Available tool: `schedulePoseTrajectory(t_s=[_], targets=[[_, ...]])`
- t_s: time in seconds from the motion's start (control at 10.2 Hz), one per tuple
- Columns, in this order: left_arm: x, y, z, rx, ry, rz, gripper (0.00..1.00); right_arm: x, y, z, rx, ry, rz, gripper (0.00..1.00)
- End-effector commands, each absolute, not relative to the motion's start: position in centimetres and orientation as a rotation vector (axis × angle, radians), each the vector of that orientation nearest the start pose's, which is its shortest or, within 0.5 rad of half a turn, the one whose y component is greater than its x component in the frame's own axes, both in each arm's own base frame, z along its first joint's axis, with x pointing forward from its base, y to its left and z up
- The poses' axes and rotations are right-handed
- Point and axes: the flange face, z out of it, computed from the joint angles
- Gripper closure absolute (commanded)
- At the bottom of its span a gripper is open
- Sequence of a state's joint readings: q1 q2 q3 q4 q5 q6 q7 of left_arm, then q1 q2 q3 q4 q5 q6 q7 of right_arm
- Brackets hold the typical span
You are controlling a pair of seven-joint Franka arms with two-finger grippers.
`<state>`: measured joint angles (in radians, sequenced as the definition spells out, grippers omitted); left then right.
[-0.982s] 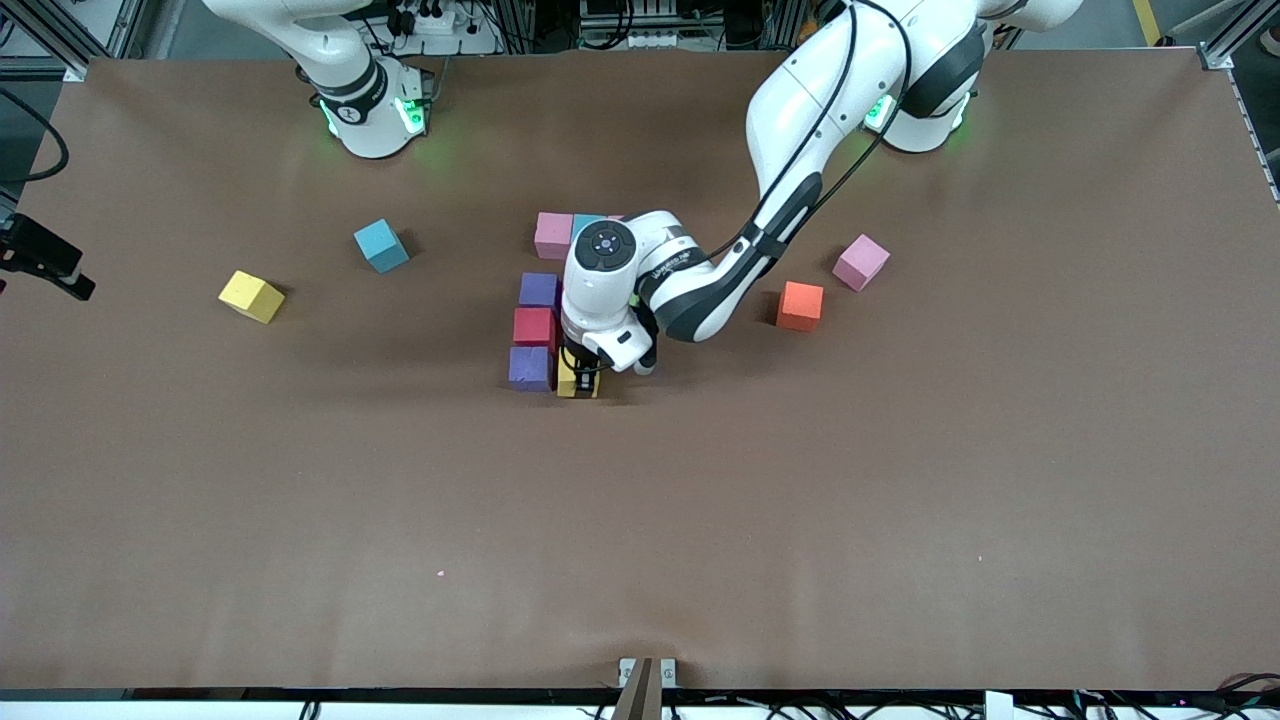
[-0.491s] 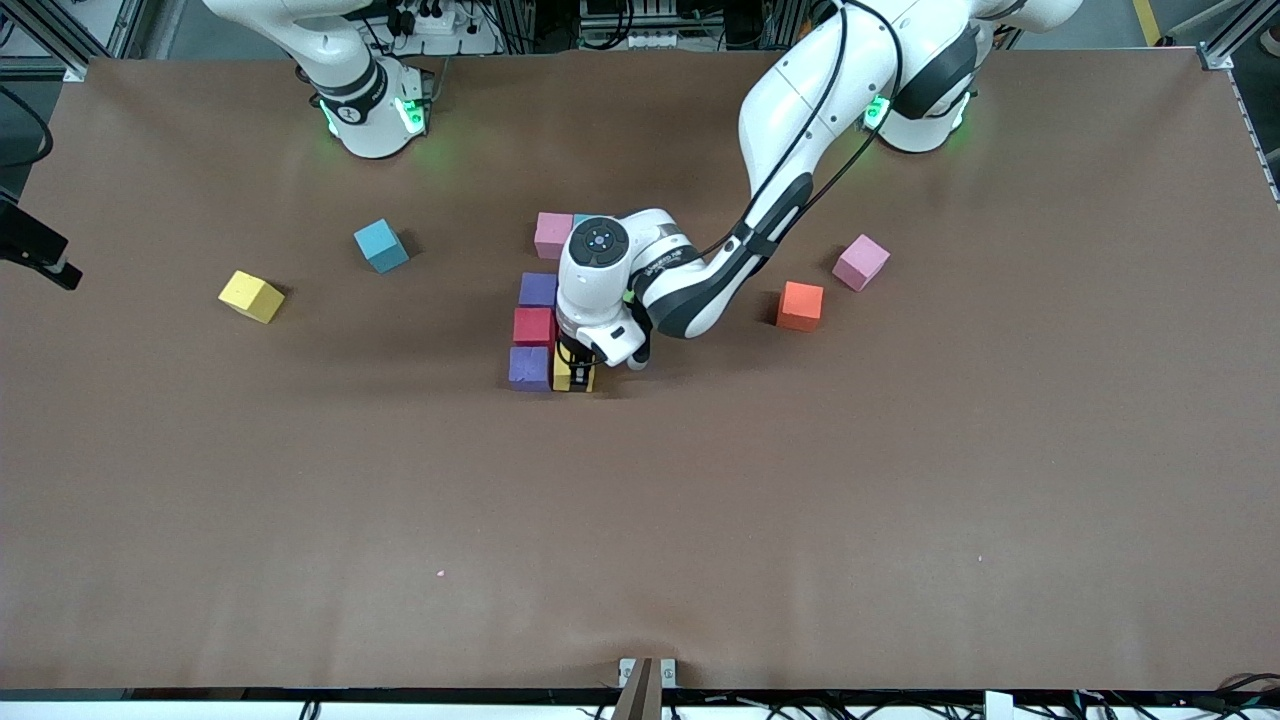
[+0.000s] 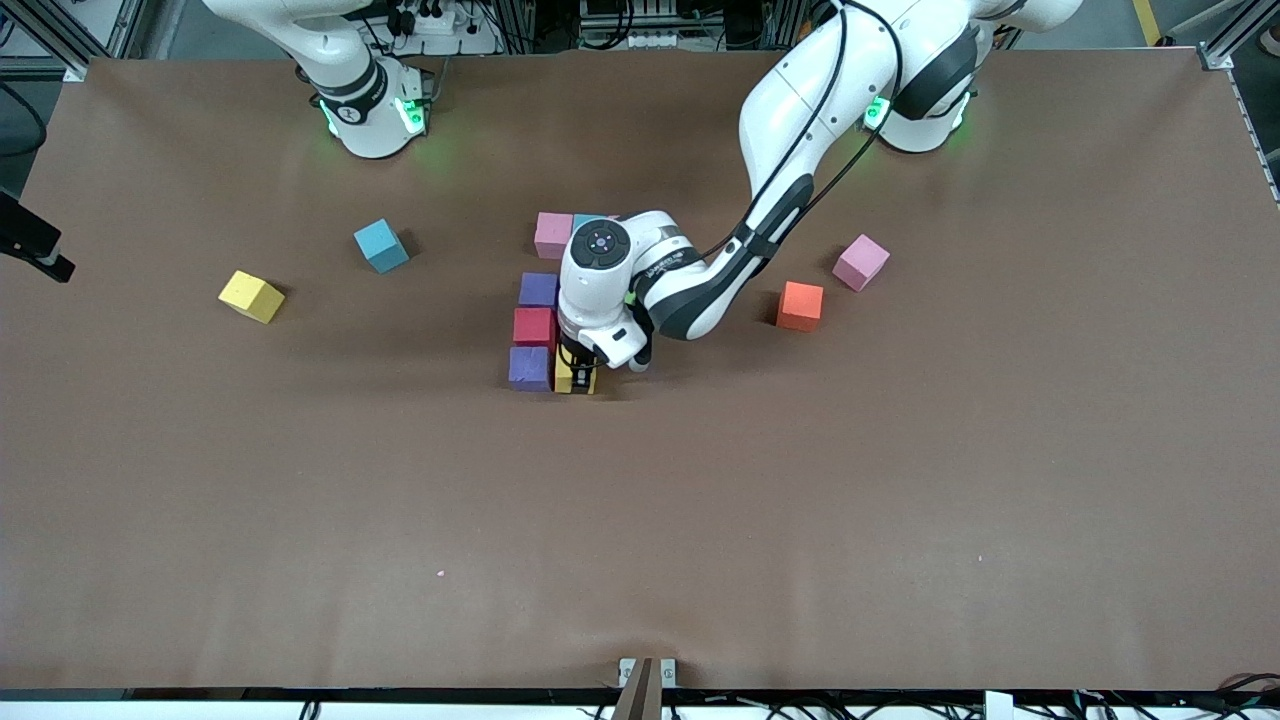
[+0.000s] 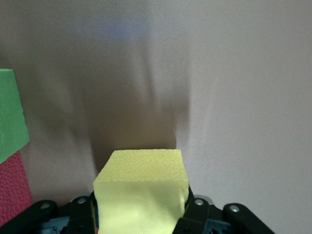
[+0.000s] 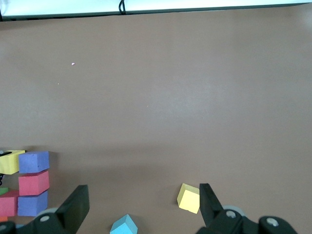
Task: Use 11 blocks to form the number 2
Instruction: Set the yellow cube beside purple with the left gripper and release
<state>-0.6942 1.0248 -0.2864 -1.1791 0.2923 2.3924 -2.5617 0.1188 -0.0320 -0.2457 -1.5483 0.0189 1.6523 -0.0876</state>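
The table (image 3: pixel 900 500) carries the partly built number 2 (image 3: pixel 545 310) at its centre, under the left arm's wrist. Visible from it are a pink block (image 3: pixel 553 234) in the row farthest from the front camera, then a purple block (image 3: pixel 539 290), a red block (image 3: pixel 534 326) and a second purple block (image 3: pixel 530 367) in a column running toward that camera.

The left gripper (image 3: pixel 577 378) is closed on a yellow block (image 3: pixel 577 380), set down just beside the nearer purple block on the side toward the left arm's end. In the left wrist view the yellow cube (image 4: pixel 141 192) sits between the fingers (image 4: pixel 195 214).

Against the frame a second ago, the held block has shifted slightly toward the purple one; the loose blocks have not moved.

The right gripper (image 5: pixel 141 202) waits with jaws wide apart, holding nothing, above a loose yellow block (image 3: pixel 251 296) and a light blue block (image 3: pixel 381 245). An orange block (image 3: pixel 801 305) and a second pink block (image 3: pixel 861 262) lie toward the left arm's end.
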Motion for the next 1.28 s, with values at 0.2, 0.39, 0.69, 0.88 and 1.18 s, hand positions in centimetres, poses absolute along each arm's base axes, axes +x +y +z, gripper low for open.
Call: schedulePoseTrajectory(t_s=[0.2,0.39,0.69,0.88,1.18], targets=[[49.5,-61.1,19.3,-2.397,-2.388,0.103,0.75,54.9,-5.1,66.8,-3.131,-0.033,-0.213,0.0],[49.3,-61.3,19.3,-2.404,-2.385,0.103,0.75,55.1,-3.7,66.5,-3.135,-0.084,-0.205,0.0],[49.1,-61.4,18.8,-2.407,-2.379,0.106,0.75,54.8,-2.5,66.4,-3.131,-0.116,-0.155,0.0],[49.0,-61.3,18.4,-2.405,-2.377,0.107,0.75,54.5,-2.8,67.1,-3.13,-0.102,-0.134,0.0],[49.5,-60.9,18.1,-2.396,-2.382,0.088,0.61,54.8,-2.6,66.3,-3.128,-0.117,-0.105,0.0]])
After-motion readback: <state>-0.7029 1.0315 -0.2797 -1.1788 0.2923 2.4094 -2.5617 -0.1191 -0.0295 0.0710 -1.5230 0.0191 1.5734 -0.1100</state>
